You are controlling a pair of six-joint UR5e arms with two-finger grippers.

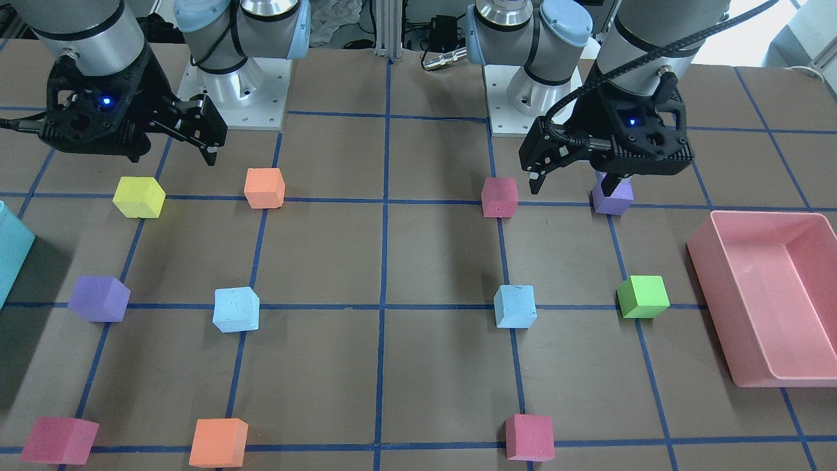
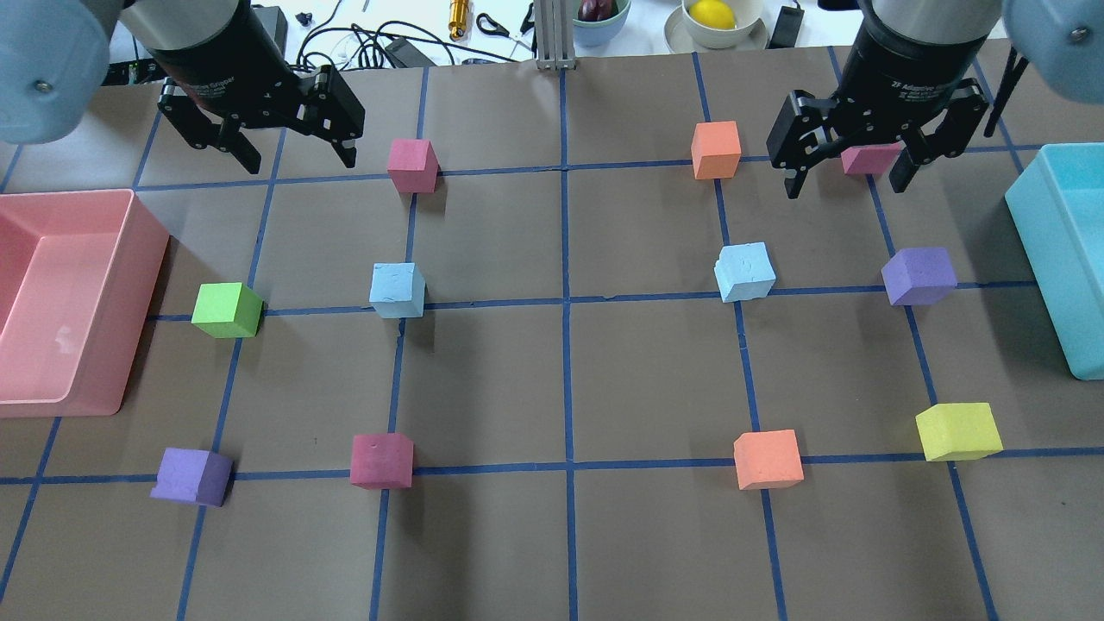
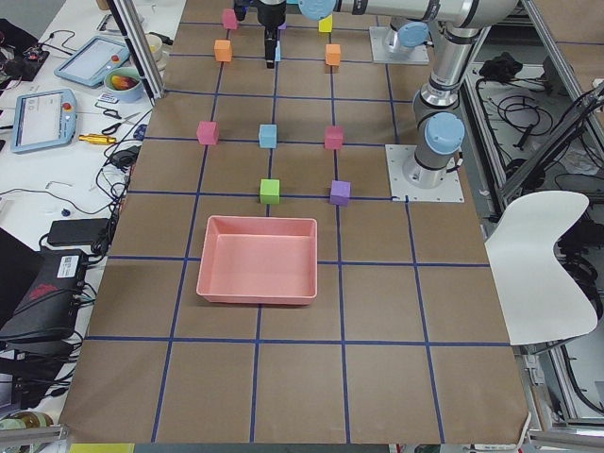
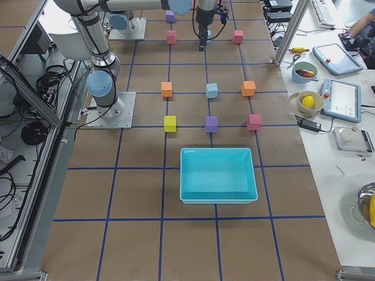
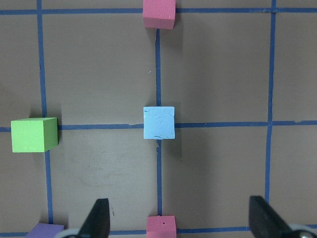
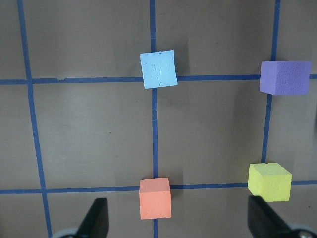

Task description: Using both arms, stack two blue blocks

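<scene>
The grey-metal left arm (image 2: 203, 34) hung above the far side of the matte brown tabletop (image 2: 655, 379), which thin blue tape lines divided into squares. The black left jaws were spread wide with nothing between them. The grey-metal right arm (image 2: 923, 39) hung at the same depth, and the black right jaws gaped just as wide, gripping nothing. The first pale sky-blue foam cube (image 2: 398, 291) sat flat on a tape crossing in the left arm's half, square to the grid. Its top face looked faintly pitted in the left wrist view, and a bright green foam cube (image 2: 226, 310) lay to its outer side. The second pale sky-blue foam cube (image 2: 745, 272) sat in the right arm's half, turned slightly off the lines, with scuffed, dented faces and softened edges. A purple foam cube (image 2: 919, 276) lay between it and a smooth teal plastic bin (image 2: 1056, 276) with rounded corners. The two blue cubes were well apart, each clear of both jaws.
</scene>
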